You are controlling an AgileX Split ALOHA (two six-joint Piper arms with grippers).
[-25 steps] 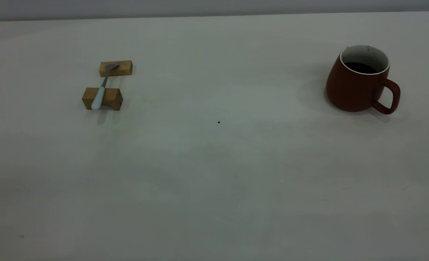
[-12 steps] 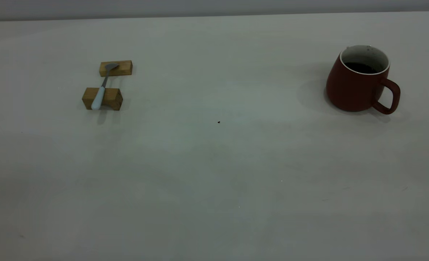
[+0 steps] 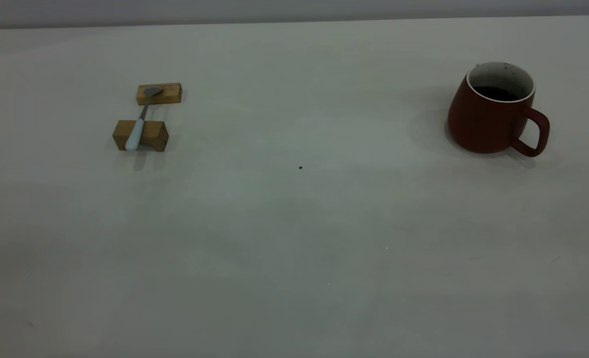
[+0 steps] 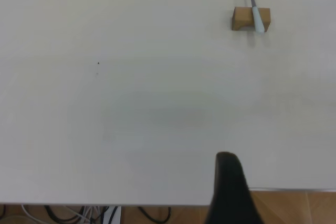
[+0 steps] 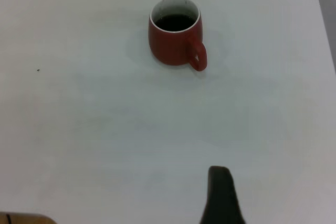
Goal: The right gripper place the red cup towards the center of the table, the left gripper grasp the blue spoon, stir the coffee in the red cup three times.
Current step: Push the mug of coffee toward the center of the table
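Table [image 3: 294, 238] fills your exterior view, with neither arm over it. Your red cup [image 3: 488, 117] stands upright at about two o'clock from the dark speck [image 3: 300, 167], handle toward the near right, coffee [image 3: 496, 93] inside. Two wooden blocks [image 3: 141, 134] at ten o'clock carry the blue spoon [image 3: 138, 124], lying across both. Each wrist view shows you one dark fingertip, the left gripper [image 4: 229, 190] and the right gripper [image 5: 220, 195], held back above the near table edge; whether the fingers are apart or together, you cannot tell.
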